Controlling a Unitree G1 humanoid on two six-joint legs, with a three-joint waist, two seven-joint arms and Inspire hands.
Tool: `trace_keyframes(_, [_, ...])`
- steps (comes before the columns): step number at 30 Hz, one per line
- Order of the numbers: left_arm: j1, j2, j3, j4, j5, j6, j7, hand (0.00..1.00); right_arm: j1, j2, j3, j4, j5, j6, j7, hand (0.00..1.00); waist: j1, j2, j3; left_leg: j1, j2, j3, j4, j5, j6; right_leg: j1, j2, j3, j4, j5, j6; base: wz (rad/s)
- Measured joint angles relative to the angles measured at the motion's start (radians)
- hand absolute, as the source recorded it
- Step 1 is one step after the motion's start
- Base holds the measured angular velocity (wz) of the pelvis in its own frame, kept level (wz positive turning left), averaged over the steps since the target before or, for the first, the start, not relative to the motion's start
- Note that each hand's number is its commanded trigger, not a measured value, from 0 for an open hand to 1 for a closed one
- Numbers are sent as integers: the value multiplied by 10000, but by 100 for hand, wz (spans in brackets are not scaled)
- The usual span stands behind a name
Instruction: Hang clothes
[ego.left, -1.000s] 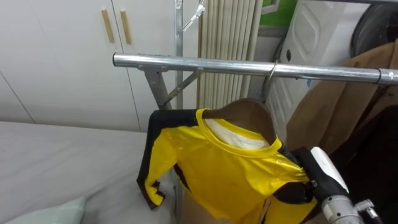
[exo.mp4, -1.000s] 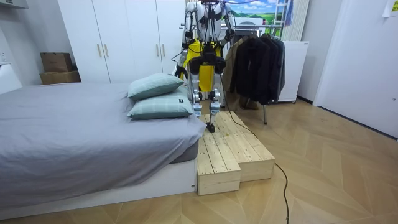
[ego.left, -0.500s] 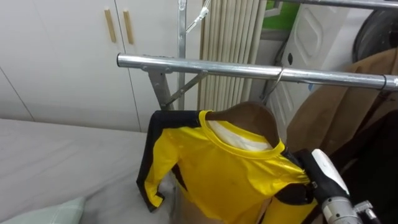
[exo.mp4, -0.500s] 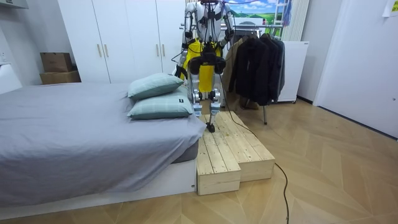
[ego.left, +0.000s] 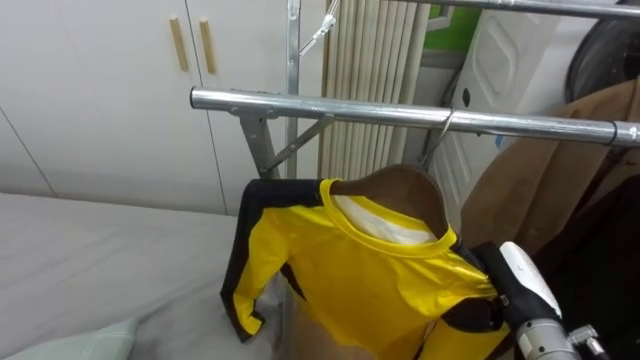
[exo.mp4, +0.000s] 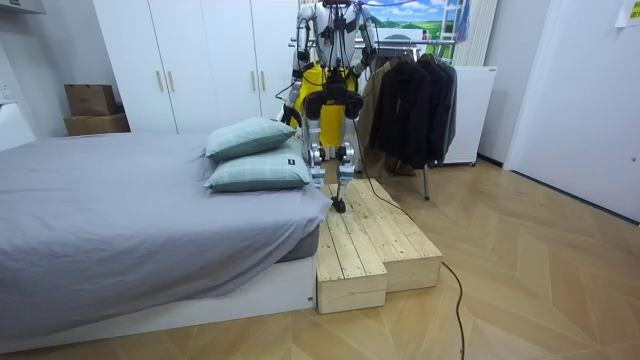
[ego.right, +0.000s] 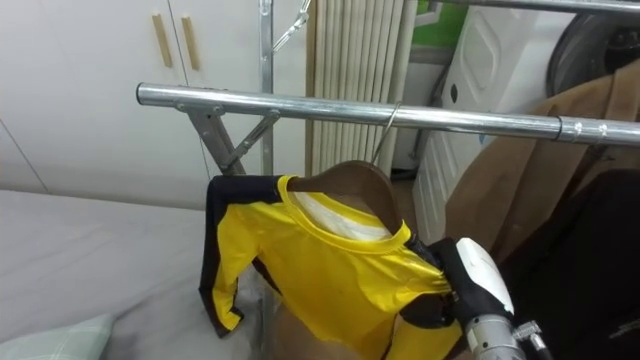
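The yellow shirt (ego.left: 370, 280) with black sleeves hangs on a brown hanger (ego.left: 405, 185). The hanger's thin hook goes over the metal rail (ego.left: 330, 105). A tan coat (ego.left: 560, 170) hangs on the same rail, further to the right. The robot's right arm (ego.left: 522, 283) comes up from the lower right and touches the shirt's shoulder. The right hand seems to be tucked behind the cloth, so I cannot tell if it is spread or pinching. The room view shows more. There the robot stands on a wooden platform (exo.mp4: 375, 240) beside the bed (exo.mp4: 120, 220), facing the rack. Dark coats (exo.mp4: 410, 105) hang on that view's right, and two pillows (exo.mp4: 255, 155) lie on the bed.
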Motion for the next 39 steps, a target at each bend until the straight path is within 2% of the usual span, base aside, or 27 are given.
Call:
trace_keyframes(1, [1, 0, 0, 0, 0, 0, -6, 0, 0, 0, 0, -3, 0, 0, 0, 73, -2, 4, -3, 2, 1, 0, 0, 0, 0, 1, 0, -1, 2, 0, 0, 0])
trace_keyframes(3, [2, 0, 0, 0, 0, 0, -21, 0, 0, 0, 0, -6, 0, 0, 0, 0, -5, 9, -6, 4, 2, 0, 0, 0, 0, 2, 0, -3, 4, 0, 0, 0])
trace_keyframes(30, [66, 0, -13, 5, -11, 109, -177, 0, 0, 0, -9, -84, 18, 115, -408, 0, -69, 8, -52, 52, 2, -1, 0, 0, 0, 35, 1, -18, 25, 0, 0, 0])
trace_keyframes(39, [95, 13, -31, -1, -11, 219, -164, 0, 0, 6, -9, -75, 61, 183, -537, 0, -222, 79, 19, 40, 2, -17, -1, 0, -1, 20, -2, -38, 23, 0, 0, 1])
